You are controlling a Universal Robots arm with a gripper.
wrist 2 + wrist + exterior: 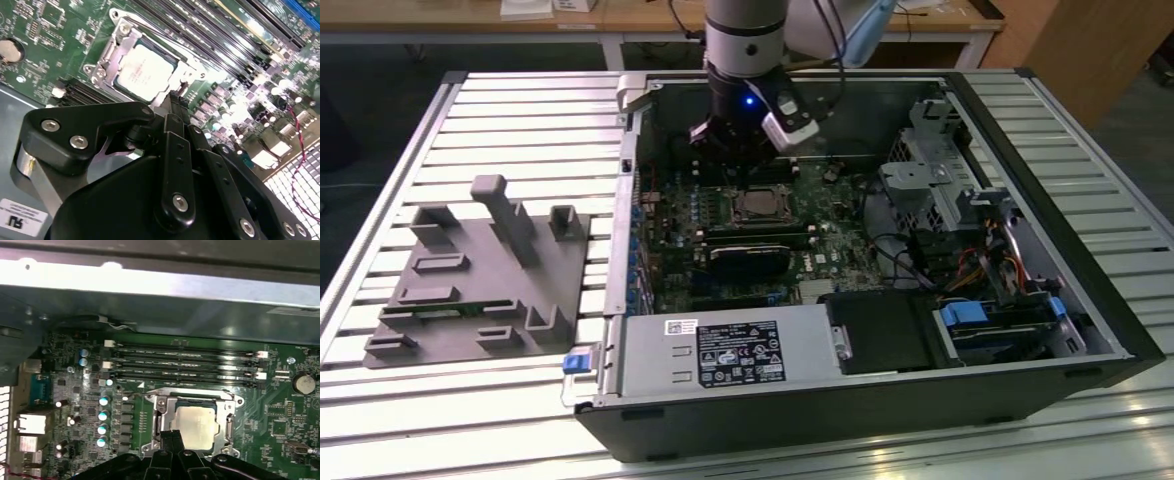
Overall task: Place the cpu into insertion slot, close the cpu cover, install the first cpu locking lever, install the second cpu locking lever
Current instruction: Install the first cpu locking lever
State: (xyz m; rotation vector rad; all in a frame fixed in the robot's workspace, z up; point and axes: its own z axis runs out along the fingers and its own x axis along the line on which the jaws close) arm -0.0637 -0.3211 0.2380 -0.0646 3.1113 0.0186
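**Claw**: the fingers are closed together with nothing visible between them. The tip stands at the rim of the insertion slot, just beside the cpu.

**Cpu:** it lies flat in the slot, silvery top up, in the middle of the green motherboard. The metal cover frame appears to lie down around the chip's edges. I cannot tell whether either locking lever is latched.

**Hazards, as judged:**
- The tip works very close to the chip's lid. A sideways slip would scrape the lid or the frame.
- A thin lever wire gives a closed tip little to bear on. If the tip rides off it, the lever could spring back.
- Seating under the frame cannot be confirmed. Downward force on a skewed chip would damage the socket contacts.
- The claw's broad body hangs low over the board, so any lateral travel risks striking nearby components.

**Surroundings, outward from the socket:**
- A row of capacitors stands just beside the socket, the nearest obstruction.
- The memory slots run just beyond the socket.
- A coin cell sits further off on the board.
- The chassis wall rises behind the memory slots and limits approach from that side.

**In the exterior view:**
- A black rectangular module lies near the socket.
- The drive cage stands towards the exterior view's right.
- The power supply occupies the case's near end.
- A grey fixture rests on the slatted tabletop, close beside the case.
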